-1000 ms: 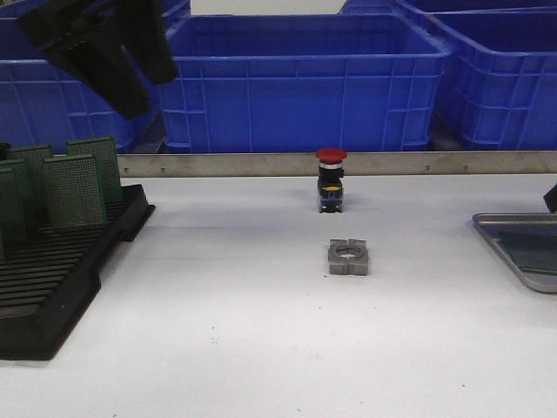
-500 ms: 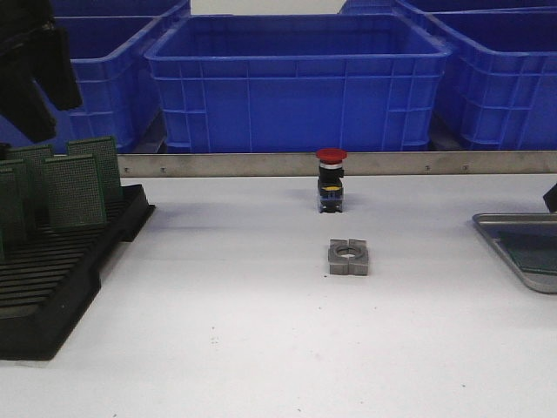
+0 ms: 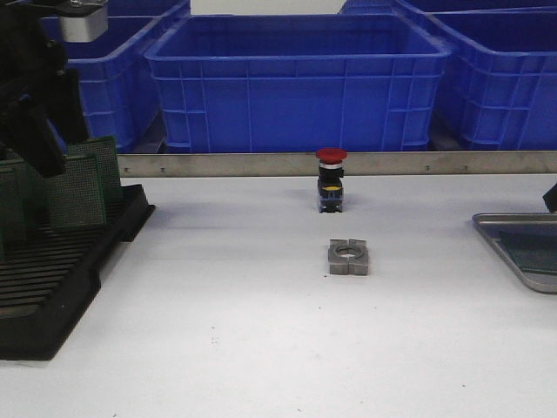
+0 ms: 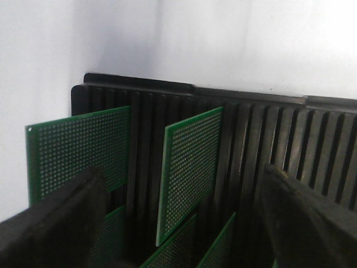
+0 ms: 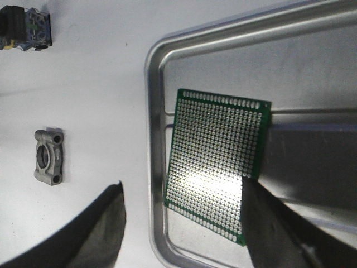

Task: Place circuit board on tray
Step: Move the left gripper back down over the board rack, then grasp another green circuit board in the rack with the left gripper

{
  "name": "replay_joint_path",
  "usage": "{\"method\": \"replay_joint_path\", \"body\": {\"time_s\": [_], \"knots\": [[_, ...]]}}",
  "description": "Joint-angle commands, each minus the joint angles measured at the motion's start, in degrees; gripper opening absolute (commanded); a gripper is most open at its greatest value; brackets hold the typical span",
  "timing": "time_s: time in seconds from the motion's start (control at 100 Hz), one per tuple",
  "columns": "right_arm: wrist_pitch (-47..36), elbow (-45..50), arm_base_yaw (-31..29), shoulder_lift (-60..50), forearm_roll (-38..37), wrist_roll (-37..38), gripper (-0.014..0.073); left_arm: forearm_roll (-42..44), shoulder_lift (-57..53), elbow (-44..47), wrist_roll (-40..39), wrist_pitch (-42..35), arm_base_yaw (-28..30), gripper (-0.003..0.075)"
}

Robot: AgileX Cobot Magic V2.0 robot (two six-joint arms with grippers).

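Several green perforated circuit boards [image 4: 189, 167] stand upright in the slots of a black rack [image 3: 52, 287] at the table's left. My left gripper [image 4: 181, 229] hangs open just above them, its fingers [image 4: 56, 223] on either side of one board's upper edge without touching it. In the front view that left gripper [image 3: 39, 139] covers part of the back boards [image 3: 77, 192]. The grey metal tray [image 5: 153, 111] lies at the table's right edge. One circuit board [image 5: 217, 162] lies flat in it. My right gripper [image 5: 181, 229] hovers open above that board and the tray's rim.
A red-capped push button [image 3: 331, 178] and a grey metal clamp block [image 3: 349, 257] stand mid-table. Large blue bins [image 3: 296, 78] line the back behind a metal rail [image 3: 392, 164]. Only the tray's left end [image 3: 513, 244] shows in the front view.
My left arm has swung from high at the upper left down to the rack, and now hangs low over the standing boards. The right side has not moved.
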Motion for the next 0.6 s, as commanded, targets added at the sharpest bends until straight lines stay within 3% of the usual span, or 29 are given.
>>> {"method": "replay_joint_path", "body": {"time_s": [0.0,0.43,0.51,0.59], "knots": [[2.3,-1.4,-0.3,-3.1,2.3,-0.4,0.0478,-1.2,-2.1,-1.8,0.0,-0.9,0.1,0.0536],[2.5,-1.4,-0.3,-3.1,2.3,-0.4,0.0478,-1.2,1.3,-1.7,0.0,0.3,0.1,0.0529],[2.5,-1.4,-0.3,-3.1,2.3,-0.4,0.0478,-1.2,1.3,-1.7,0.0,0.5,0.1,0.048],[2.5,-1.4,-0.3,-3.1,2.3,-0.4,0.0478,-1.2,1.3,-1.7,0.0,0.7,0.1,0.0372]]}}
